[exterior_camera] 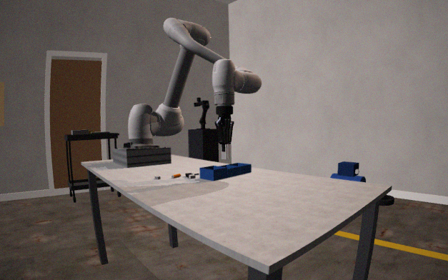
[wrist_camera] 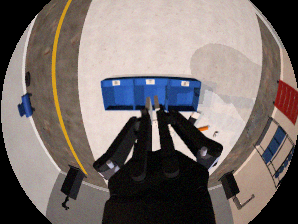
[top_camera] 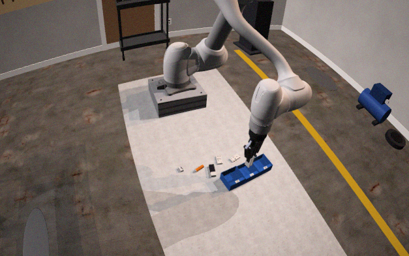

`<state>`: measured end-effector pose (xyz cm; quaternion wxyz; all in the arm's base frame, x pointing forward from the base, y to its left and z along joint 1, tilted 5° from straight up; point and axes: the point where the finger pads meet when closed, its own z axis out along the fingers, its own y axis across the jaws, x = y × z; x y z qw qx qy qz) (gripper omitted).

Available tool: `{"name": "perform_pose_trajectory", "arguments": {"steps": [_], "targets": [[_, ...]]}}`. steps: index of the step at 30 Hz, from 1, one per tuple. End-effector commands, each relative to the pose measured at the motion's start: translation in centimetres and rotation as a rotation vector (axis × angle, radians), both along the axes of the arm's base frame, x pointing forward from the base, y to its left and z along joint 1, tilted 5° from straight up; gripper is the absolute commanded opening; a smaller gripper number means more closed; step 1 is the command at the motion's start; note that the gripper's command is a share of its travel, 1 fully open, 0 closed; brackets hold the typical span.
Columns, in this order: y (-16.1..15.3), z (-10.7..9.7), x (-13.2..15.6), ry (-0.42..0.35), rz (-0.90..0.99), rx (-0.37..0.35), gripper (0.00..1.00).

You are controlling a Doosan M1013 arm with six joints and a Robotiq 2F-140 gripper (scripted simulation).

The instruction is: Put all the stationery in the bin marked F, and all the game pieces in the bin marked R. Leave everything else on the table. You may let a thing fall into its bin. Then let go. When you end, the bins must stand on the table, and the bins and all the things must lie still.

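Bins point(top_camera: 242, 181) point(exterior_camera: 213, 174) point(wrist_camera: 165, 81) are sitting at three o'clock from the orange thing point(top_camera: 199, 168) point(exterior_camera: 176, 176) point(wrist_camera: 203, 129) in the top view, the clenched, empty gripper point(top_camera: 250, 164) point(exterior_camera: 226, 160) point(wrist_camera: 153, 101) hovering above.

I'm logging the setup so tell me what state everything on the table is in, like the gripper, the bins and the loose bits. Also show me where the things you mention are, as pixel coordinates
Gripper point(top_camera: 250, 164) point(exterior_camera: 226, 161) point(wrist_camera: 153, 101): nearly shut, above the bins.
Blue bins point(top_camera: 237, 185) point(exterior_camera: 213, 173) point(wrist_camera: 117, 95): upright, open-topped, side by side.
Orange thing point(top_camera: 199, 168) point(exterior_camera: 176, 176) point(wrist_camera: 203, 128): lying flat.
Dotted white tile point(top_camera: 235, 158): lying flat.
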<state>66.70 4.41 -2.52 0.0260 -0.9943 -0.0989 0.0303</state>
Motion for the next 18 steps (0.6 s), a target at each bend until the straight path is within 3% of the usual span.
{"name": "perform_pose_trajectory", "arguments": {"steps": [1, 18], "targets": [[1.0, 0.2, 0.0, 0.0, 0.0, 0.0, 0.05], [8.4, 0.5, 0.0, 0.0, 0.0, 0.0, 0.05]]}}
